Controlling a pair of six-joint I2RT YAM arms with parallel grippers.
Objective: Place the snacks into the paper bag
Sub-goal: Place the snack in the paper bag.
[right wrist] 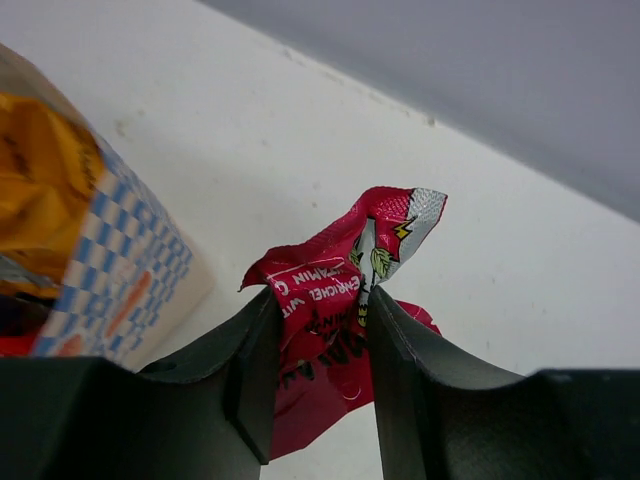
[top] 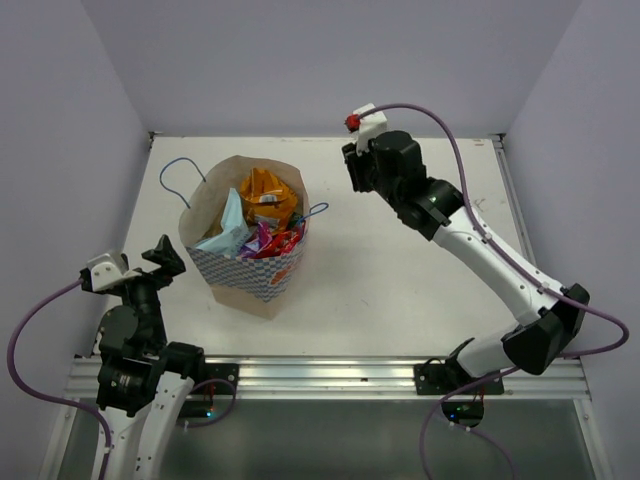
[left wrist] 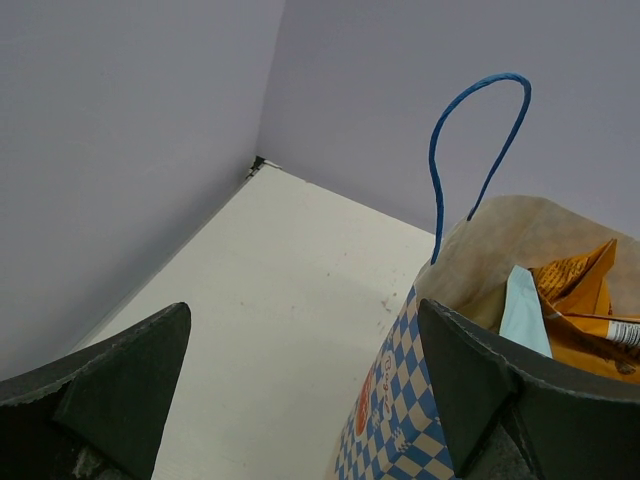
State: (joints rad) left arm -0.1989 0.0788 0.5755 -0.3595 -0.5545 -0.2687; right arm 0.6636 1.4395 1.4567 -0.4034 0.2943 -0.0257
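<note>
**Last red packet held clear of the bag, ready to carry over**

From the top external camera, the tan paper shopping bag with blue-and-white checks (top: 252, 235) stands upright on the white counter (top: 400, 270), already stuffed with an orange crinkly chip bag (top: 268, 198), a light-blue foil bag (top: 228, 232) and red and pink packets. The right claw (top: 356, 172) hangs above the counter to the right of the bag, well apart from it; what it carries is not visible from here. The left claw (top: 163, 256) sits near the bag's left side.

The left wrist camera shows its two dark fingers (left wrist: 120, 385) spread wide with nothing between them, the bag's near wall just beside one finger and a thin blue cord handle (left wrist: 470, 150) standing up.

The right wrist camera supplies what the overhead misses: the fingers are clamped on a crumpled red foil snack packet (right wrist: 335, 300), pinched at its middle, lifted off the counter with the bag's checked wall off to the left.

To do the step well, I judge the right arm should travel over the bag's mouth, clearing the near handle, and release over the lower right-hand gap rather than atop the orange bag. The left claw could steady the wall.
</note>
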